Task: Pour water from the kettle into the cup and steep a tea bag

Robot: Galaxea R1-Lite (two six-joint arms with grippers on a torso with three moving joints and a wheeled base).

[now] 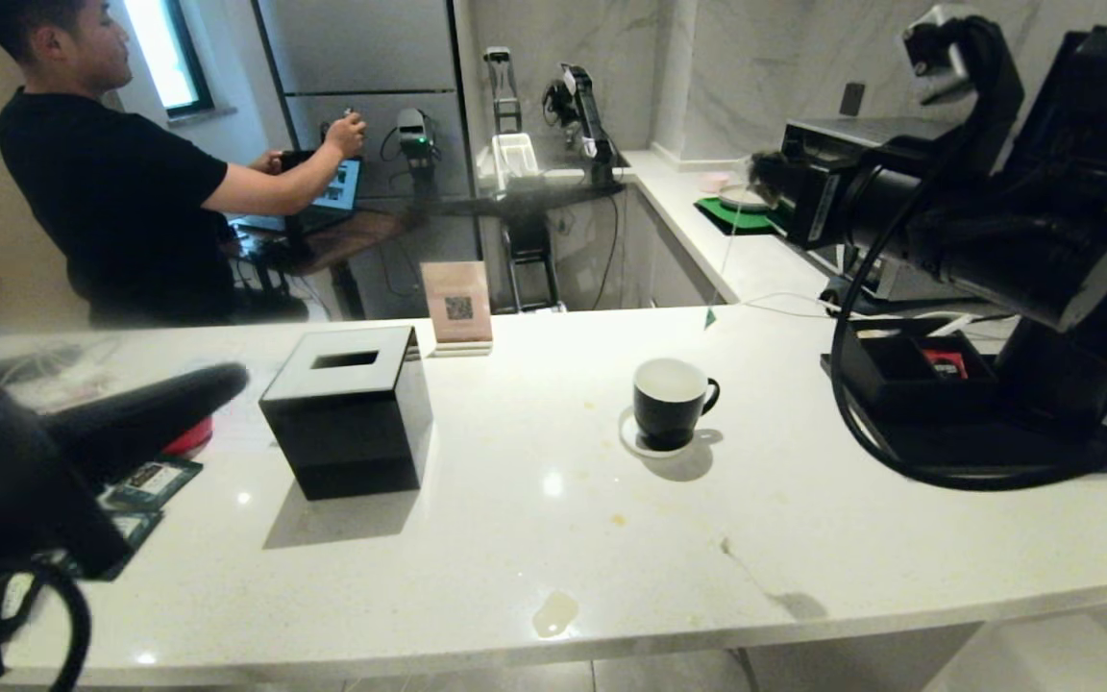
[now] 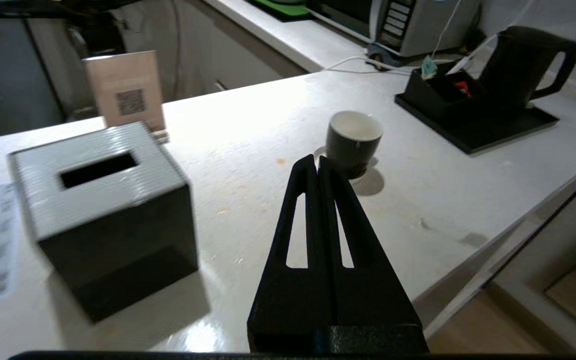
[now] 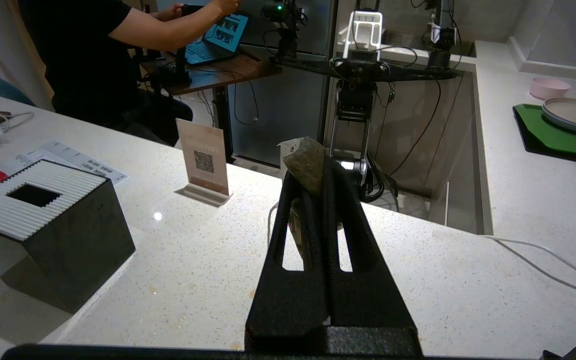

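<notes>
The cup (image 1: 671, 404), a black mug with a white inside, stands on a white coaster (image 1: 632, 437) mid-counter; it also shows as the cup (image 2: 354, 140) in the left wrist view. The black kettle (image 2: 523, 65) stands on a black tray (image 2: 473, 132) to the right. My right gripper (image 3: 318, 165) is shut on a tea bag (image 3: 307, 161), raised above the counter behind the cup; the bag's string hangs down to a green tag (image 1: 709, 318). My left gripper (image 2: 316, 161) is shut and empty, pointing at the cup from the near left, short of it.
A black tissue box (image 1: 347, 413) sits left of the cup, with a QR sign (image 1: 457, 306) behind it. A person (image 1: 111, 173) works at a laptop at back left. Cards (image 1: 145, 485) lie at far left. A green mat with plates (image 1: 731, 213) lies on the back counter.
</notes>
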